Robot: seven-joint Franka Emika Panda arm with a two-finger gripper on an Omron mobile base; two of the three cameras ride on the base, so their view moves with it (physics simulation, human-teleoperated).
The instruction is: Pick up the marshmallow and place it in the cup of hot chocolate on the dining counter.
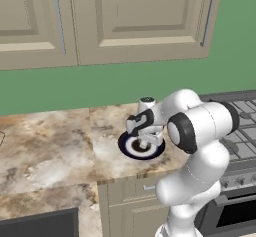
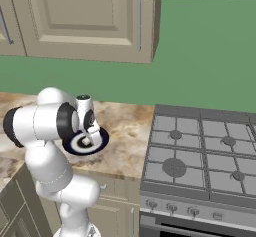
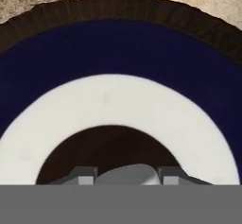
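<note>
The marshmallow lay at the centre of the ringed plate on the counter, squarely between the jaws of the gripper, which had closed against its sides.

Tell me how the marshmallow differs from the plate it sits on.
The marshmallow is a tiny pale lump; the plate is far larger and spreads wide around it. The marshmallow is plain whitish, while the plate has rings of dark blue, white and a dark centre. The marshmallow sits between the gripper fingertips; the plate lies flat on the stone counter. Both are rounded in outline.
</note>
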